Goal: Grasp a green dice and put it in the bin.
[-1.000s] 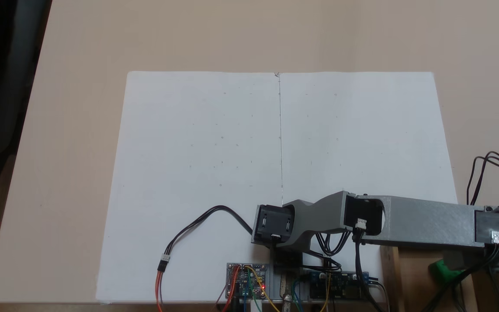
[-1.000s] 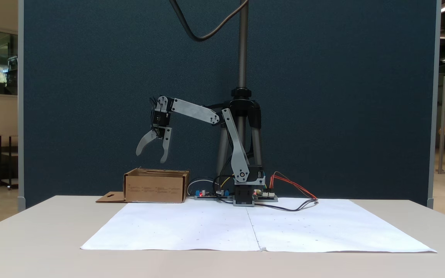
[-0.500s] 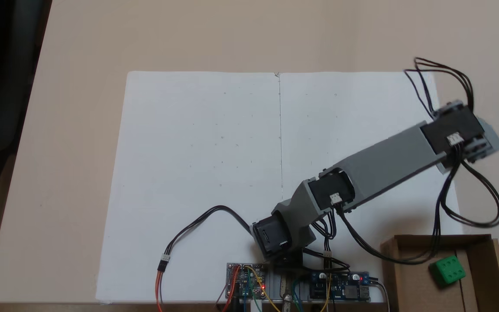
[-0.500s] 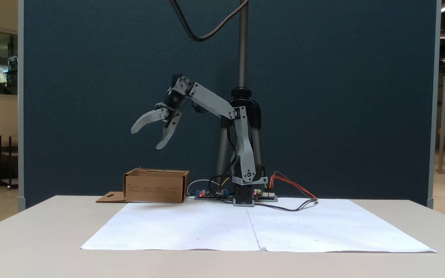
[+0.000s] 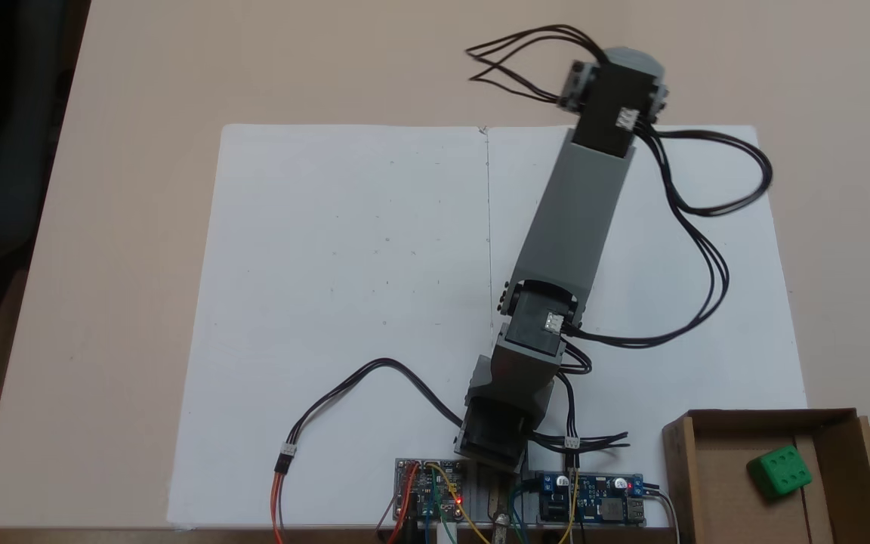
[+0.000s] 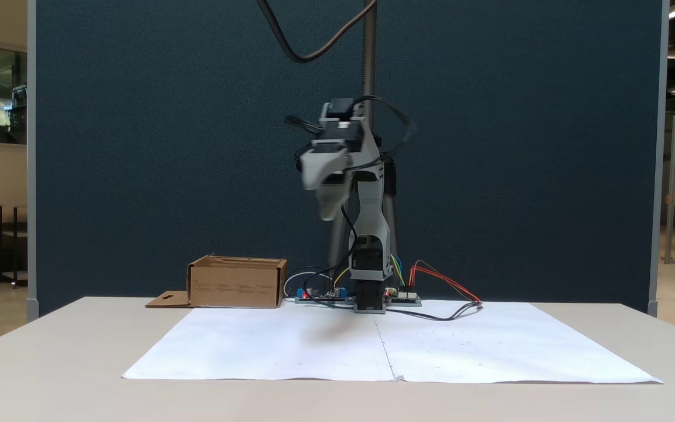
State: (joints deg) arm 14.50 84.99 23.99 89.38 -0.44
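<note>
The green dice point(image 5: 779, 471) is sitting inside the bin point(image 5: 835, 420), a brown cardboard box at the corner of the worktop point(image 5: 140, 189). The pincer point(image 6: 326, 193) is hanging up high over the white paper point(image 5: 344, 249), well apart from the dice. It's blurred, but its jaws are partly apart.

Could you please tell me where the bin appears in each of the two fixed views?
A fixed view, from above: the bin sits at the bottom right corner, holding the dice.
A fixed view, from the front: the bin stands left of the arm's base.
Shared landmark: the white paper.
</note>
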